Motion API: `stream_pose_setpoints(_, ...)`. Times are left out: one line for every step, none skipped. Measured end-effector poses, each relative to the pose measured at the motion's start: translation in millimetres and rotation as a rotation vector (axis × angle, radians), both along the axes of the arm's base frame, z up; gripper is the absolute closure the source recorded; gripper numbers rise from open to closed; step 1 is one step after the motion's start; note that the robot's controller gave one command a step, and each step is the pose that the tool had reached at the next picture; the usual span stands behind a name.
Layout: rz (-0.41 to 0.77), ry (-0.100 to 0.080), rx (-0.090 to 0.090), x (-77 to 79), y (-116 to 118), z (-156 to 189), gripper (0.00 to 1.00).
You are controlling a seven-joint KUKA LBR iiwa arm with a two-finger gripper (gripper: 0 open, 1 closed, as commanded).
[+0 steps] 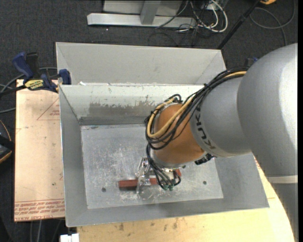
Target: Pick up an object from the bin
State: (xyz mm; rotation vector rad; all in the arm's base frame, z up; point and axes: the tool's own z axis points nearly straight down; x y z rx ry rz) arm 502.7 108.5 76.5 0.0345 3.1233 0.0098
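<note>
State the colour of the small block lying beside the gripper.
Reddish brown; the small block lies on the bin floor, clearest in the camera view.

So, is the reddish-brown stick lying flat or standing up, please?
Lying flat: the stick stretches lengthwise along the bin floor.

Floor (33, 28): dark grey carpet, short and flecked, covering all the ground I can see.
Stand base (142, 19): flat pale grey metal plate with a grey upright at its middle, lying on the carpet at the far side.
Cable bundle (214, 14): white, grey and black leads, loosely looped, just beside the base's right end.
Black cable (278, 21): a single loop trailing on the carpet, far right.
Thin cables (5, 88): on the carpet at the left edge.
Light: even, with no hard shadows on the carpet.
</note>
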Motion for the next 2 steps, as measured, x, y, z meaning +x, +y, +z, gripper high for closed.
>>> stream_pose_setpoints(0.000,0.000,0.000,0.0,0,0,1.00)
stream_pose_setpoints(0.028,0.009,-0.004,-10.3,0,181,1.00)
